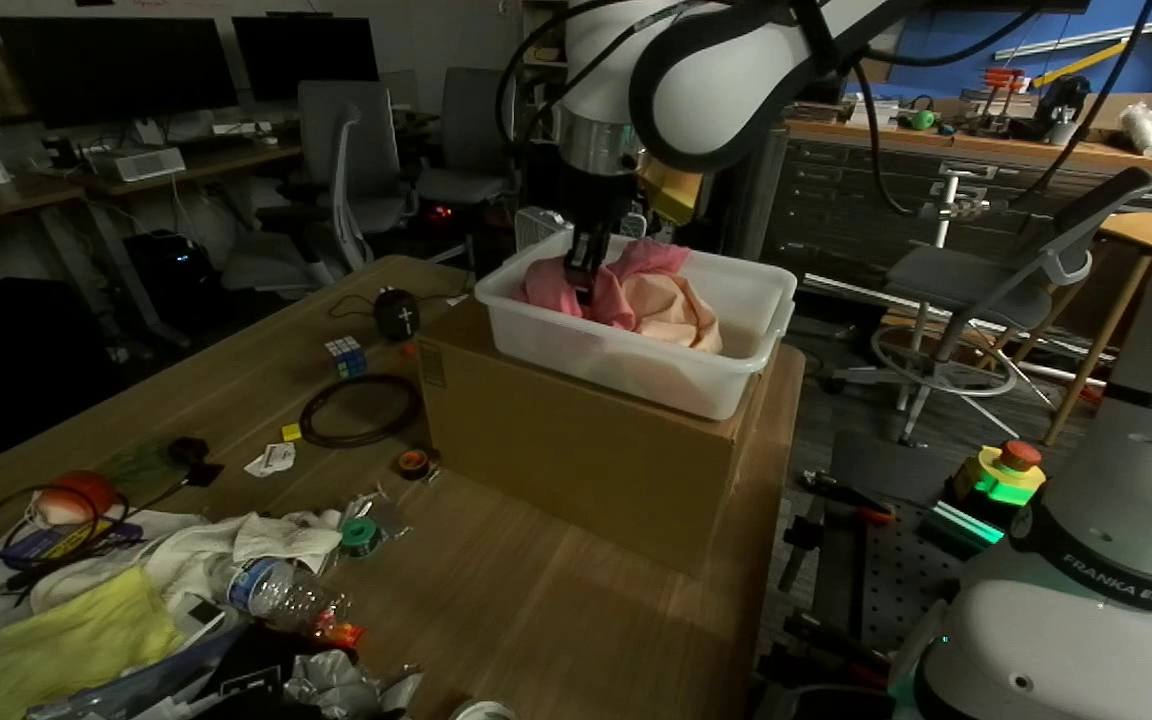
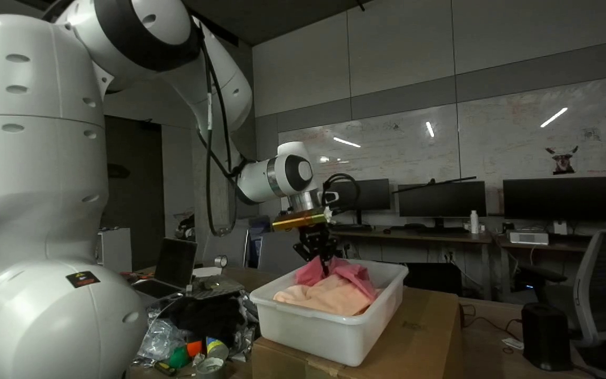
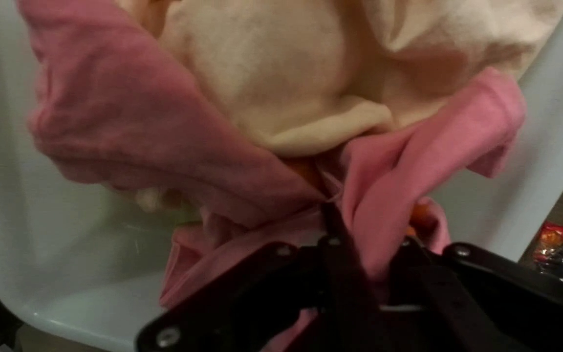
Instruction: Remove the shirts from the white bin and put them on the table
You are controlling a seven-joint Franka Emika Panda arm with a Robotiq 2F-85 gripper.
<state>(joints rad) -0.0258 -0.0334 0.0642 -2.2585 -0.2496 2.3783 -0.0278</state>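
Gripper (image 1: 584, 292) points down into the white bin (image 1: 626, 365), pinching a fold of the pink shirt (image 3: 174, 142); the peach shirt (image 3: 271, 58) lies beside it, also inside. In an exterior view, the cardboard box (image 1: 576, 440) under the bin stands near the right-hand edge of the table (image 1: 556, 620), the puzzle cube (image 1: 346, 356) nearer the left.

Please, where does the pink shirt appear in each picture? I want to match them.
In an exterior view: pink shirt, just above the middle.
In an exterior view: pink shirt, below the middle, slightly right.
In the wrist view: pink shirt, across the middle, reaching the top left.
Shared landmark: the white bin around it.
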